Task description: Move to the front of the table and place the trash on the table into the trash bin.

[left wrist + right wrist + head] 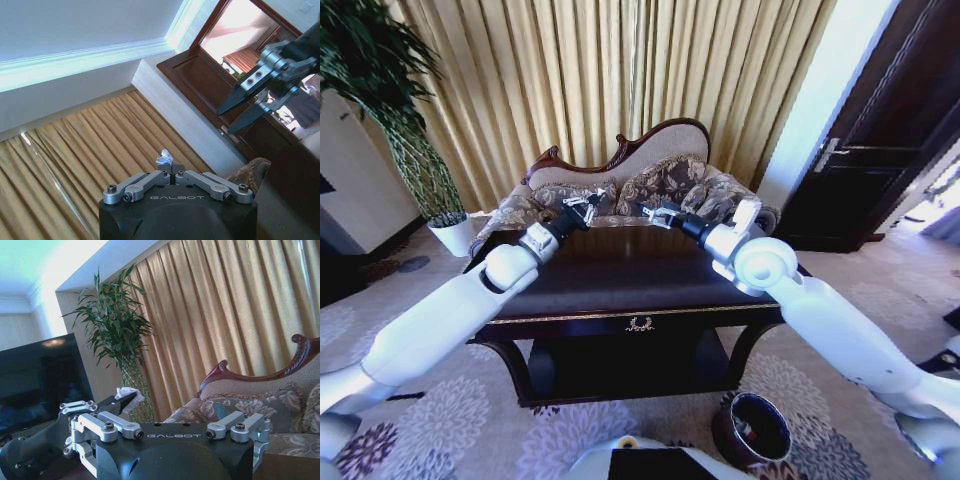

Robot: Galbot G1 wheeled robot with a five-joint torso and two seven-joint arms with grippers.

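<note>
Left tool (171,169): fingers are closing fully, tips meeting and pinching a white crumpled scrap (164,159). The scrap is sticking out past the tips, so only a small part of it is being held. In the head view this tool is hanging above the far edge of the tabletop (620,290), left of centre, clear of the surface.

Right tool (225,121): fingers are standing apart with a plain gap between the tips and are carrying nothing. It is hovering above the same far edge, just right of centre, near the left tool but not touching it.

Step in hand, as judged: handing the scrap to the right tool. The bin is sitting on the floor by the front right corner of the table, low and close to the robot's base, well apart from the left tool. To do it well:
- keep the pinch firm, since the scrap is light and only barely caught;
- bring the scrap between the right tool's open fingers without clipping them;
- wait for the right tool to close on the scrap before letting go, because a light scrap may drift.

Bin contents: something small is lying at the bottom, with a hint of red; I cannot tell what it is.
</note>
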